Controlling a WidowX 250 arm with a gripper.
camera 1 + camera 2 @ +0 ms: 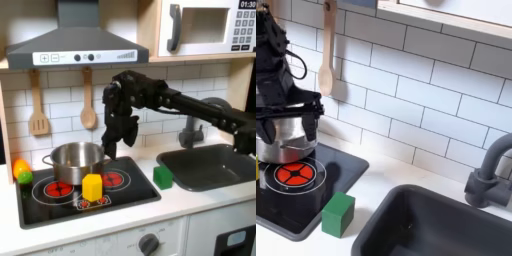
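In the first exterior view, the gripper [113, 140] hangs low over the black stove top [60, 210], just at the right side of the silver pot [75, 160]. It looks very close to the pot's rim, maybe touching it, but that is hard to tell. Whether its jaws are apart or together cannot be made out here, because the dark parts blur into one shape. The arm seems to be at the reaching step, coming down beside the pot. A good next move would need the fingers lined up with the rim, going slowly so the pot does not slide.

A yellow block [92, 186] stands on the stove just in front of the pot, between two red burner rings. A green block [162, 177] sits on the white counter, between the stove and the dark sink [215, 165]. Some yellow and green toy food [21, 170] lies at the first exterior view's left edge. A wooden slotted spatula and a wooden spoon hang on the tile wall.

In the second exterior view, the gripper [286, 112] is right in front of the pot [281, 148], and two thin dark fingers [311, 105] point down, so the jaws look spread apart with nothing between them. The green block [338, 214] sits near the stove's corner, well clear of the arm. The yellow block is the closest thing that could get bumped.
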